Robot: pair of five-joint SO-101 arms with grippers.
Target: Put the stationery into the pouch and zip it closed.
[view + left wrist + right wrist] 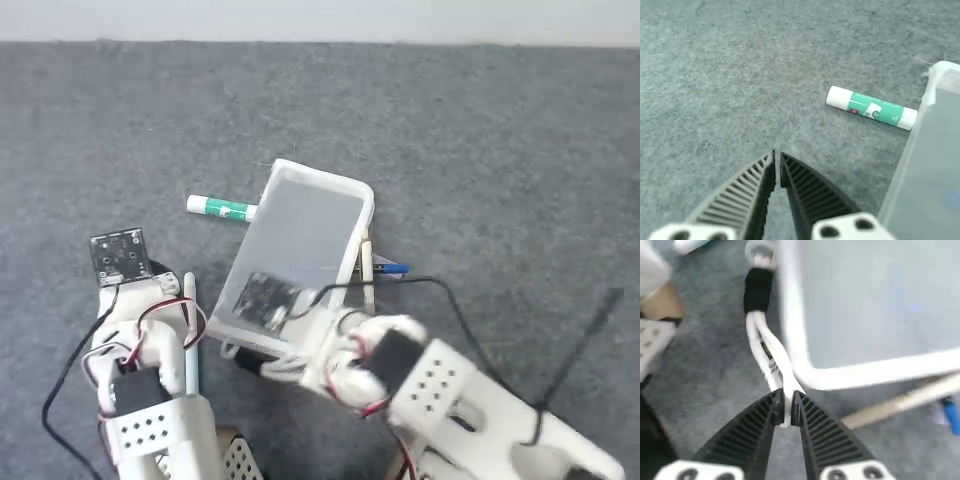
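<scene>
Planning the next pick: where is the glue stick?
In the high view the glue stick lies on the carpet by the far left corner of the pouch; the left wrist view shows it ahead of the shut left tool.

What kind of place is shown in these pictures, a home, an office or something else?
Most likely a robot test table: grey carpet-like cover, left arm and right arm standing side by side, and stationery laid out, a clear pouch and a glue stick.
</scene>
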